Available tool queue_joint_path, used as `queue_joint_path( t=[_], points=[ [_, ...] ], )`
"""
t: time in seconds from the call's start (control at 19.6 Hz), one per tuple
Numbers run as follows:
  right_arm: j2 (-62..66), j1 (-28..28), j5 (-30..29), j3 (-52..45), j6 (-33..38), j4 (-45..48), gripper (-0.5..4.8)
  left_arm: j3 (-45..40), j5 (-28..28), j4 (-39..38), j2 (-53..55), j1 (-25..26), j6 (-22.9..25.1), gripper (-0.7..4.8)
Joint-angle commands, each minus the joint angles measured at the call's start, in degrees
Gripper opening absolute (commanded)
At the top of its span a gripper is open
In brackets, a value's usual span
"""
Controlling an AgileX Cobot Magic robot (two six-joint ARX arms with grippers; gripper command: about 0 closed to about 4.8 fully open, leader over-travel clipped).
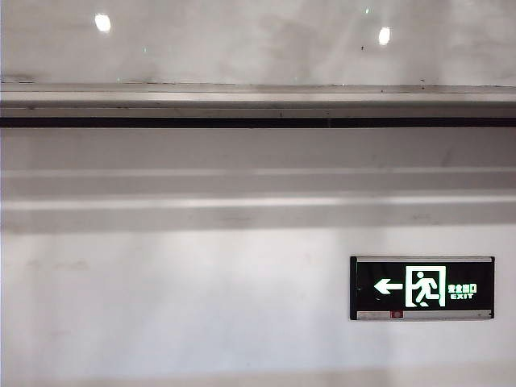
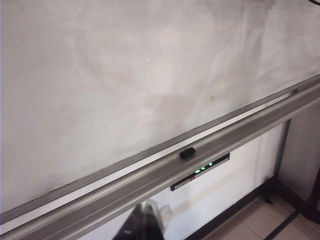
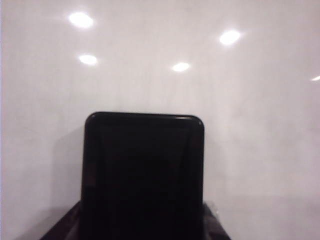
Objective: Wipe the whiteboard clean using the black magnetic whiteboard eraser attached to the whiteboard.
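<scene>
Your left gripper [image 2: 142, 225] hangs below the silver tray [image 2: 150, 177], only its dark tip in view, so you cannot tell how wide it stands; nothing shows in it. The tray holds one small dark piece [image 2: 187, 153] up and ahead of that hand. Your right gripper [image 3: 142, 227] has the eraser [image 3: 143, 175] clamped between its fingers by the near end, the far end sticking out ahead toward the whiteboard [image 3: 260, 125]. Expect a light, stiff block with smooth sides; grip across the width, low down, and press flat.
</scene>
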Motion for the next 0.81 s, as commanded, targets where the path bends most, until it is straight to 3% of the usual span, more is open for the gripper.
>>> queue_joint_path(
  t=[0.05,0.41,0.56,0.81],
  points=[
    [1.4,4.42,-13.31,-0.42,0.68,-2.89,-0.06,0.33,0.02,0.74,-0.15,-0.02,0.15,-0.06],
    [1.88,20.2,-16.81,-0.55,-11.61,-2.93,-0.06,0.33,0.04,0.74,-0.15,-0.83,-0.26,-0.05],
    [2.82,24.46,-17.46,-0.55,-17.44,-5.57,-0.06,0.33,1.84,0.63,-0.15,-0.83,-0.26,-0.06],
    [4.24,25.18,-3.65,-0.52,-25.97,-5.79,-0.06,0.33,2.62,0.44,-0.15,-0.81,-0.02,-0.06]
  ],
)
